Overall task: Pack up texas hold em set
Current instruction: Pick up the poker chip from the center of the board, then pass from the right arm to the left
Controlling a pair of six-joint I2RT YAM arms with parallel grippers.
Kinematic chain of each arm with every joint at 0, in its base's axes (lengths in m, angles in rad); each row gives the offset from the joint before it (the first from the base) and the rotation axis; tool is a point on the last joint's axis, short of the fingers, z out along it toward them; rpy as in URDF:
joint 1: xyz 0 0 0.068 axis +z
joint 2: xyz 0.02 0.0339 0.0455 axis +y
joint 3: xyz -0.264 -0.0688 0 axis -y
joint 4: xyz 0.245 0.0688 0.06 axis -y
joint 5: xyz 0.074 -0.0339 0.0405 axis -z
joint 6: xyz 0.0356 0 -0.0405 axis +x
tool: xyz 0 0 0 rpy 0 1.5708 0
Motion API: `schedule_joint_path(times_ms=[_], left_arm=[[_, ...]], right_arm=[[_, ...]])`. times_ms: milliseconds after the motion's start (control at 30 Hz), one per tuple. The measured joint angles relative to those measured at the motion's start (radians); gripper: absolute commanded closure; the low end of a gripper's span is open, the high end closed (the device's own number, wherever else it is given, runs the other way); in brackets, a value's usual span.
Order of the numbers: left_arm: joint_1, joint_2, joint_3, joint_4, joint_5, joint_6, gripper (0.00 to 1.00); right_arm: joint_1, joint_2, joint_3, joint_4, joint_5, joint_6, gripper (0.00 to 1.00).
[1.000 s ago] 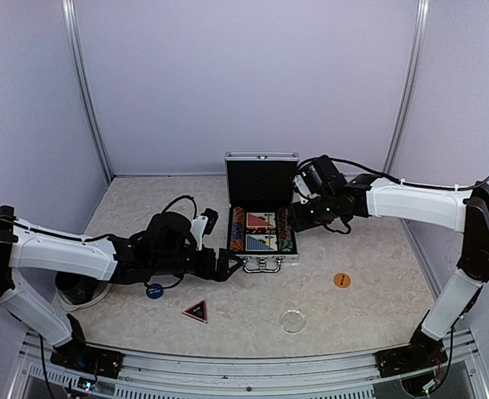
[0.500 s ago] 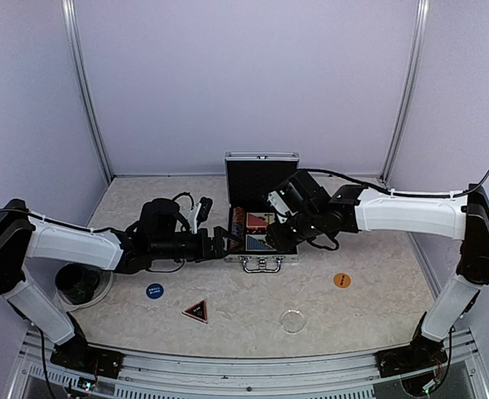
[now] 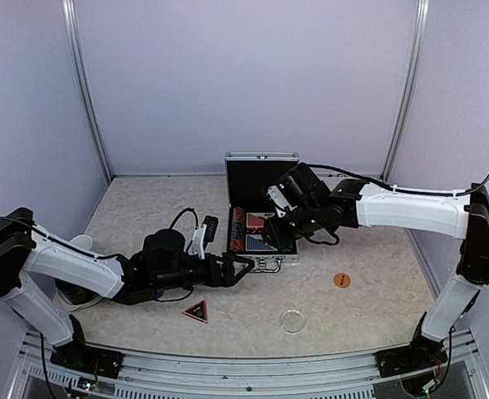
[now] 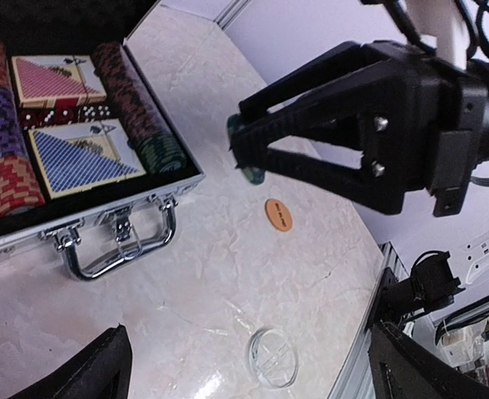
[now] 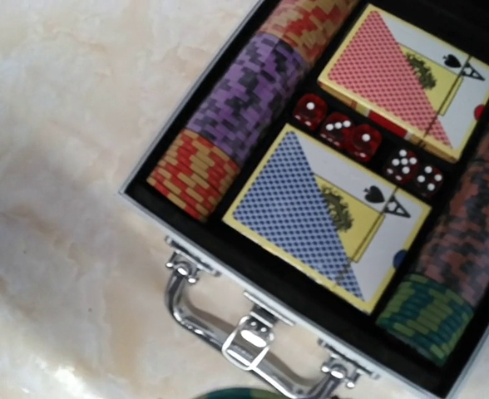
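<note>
The silver briefcase (image 3: 261,259) lies open with its lid upright. Inside are chip rows (image 5: 243,98), a red card deck (image 5: 398,79), a blue card deck (image 5: 323,208) and red dice (image 5: 357,140). My right gripper (image 4: 246,150) hovers over the case's front right, shut on a green chip (image 4: 249,173); that chip's edge also shows in the right wrist view (image 5: 244,394). My left gripper (image 3: 243,268) is wide open just in front of the case handle (image 4: 116,249), holding nothing. An orange button (image 3: 342,280) and a dark triangle marker (image 3: 195,312) lie on the table. The blue button is hidden under my left arm.
A small clear disc (image 3: 293,321) lies near the front edge, right of centre, below my left gripper's fingers (image 4: 103,370). A cup on a clear plate (image 3: 76,293) sits at far left behind my left arm. The frame rail (image 3: 244,366) runs along the front.
My left arm swung from the case's left side to in front of its handle, now covering the blue button. The right gripper stayed over the case, shifting slightly.
</note>
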Motion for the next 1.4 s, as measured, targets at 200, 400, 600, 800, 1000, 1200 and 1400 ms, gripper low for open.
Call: schedule_joint_path(times_ms=[200, 400, 600, 800, 1000, 1200, 1400], left_arm=[[-0.047, 0.038, 0.011, 0.122, -0.107, 0.019, 0.05], [-0.066, 0.132, 0.067, 0.170, -0.132, 0.023, 0.09], [-0.066, 0.171, 0.107, 0.181, -0.133, 0.024, 0.12], [-0.069, 0.212, 0.155, 0.180, -0.132, 0.034, 0.17], [-0.070, 0.233, 0.173, 0.181, -0.138, 0.035, 0.21], [-0.070, 0.236, 0.173, 0.189, -0.167, 0.041, 0.25], [-0.070, 0.243, 0.175, 0.196, -0.189, 0.052, 0.30]], right_arm=[[0.002, 0.000, 0.000, 0.018, -0.034, 0.058, 0.59], [0.008, 0.000, -0.002, 0.042, -0.053, 0.092, 0.59], [0.016, 0.000, -0.013, 0.049, -0.061, 0.105, 0.59], [0.018, -0.008, -0.023, 0.063, -0.065, 0.114, 0.59], [0.019, -0.019, -0.024, 0.069, -0.074, 0.122, 0.59], [0.022, -0.029, -0.024, 0.070, -0.080, 0.127, 0.59], [0.023, -0.031, -0.024, 0.073, -0.086, 0.131, 0.59]])
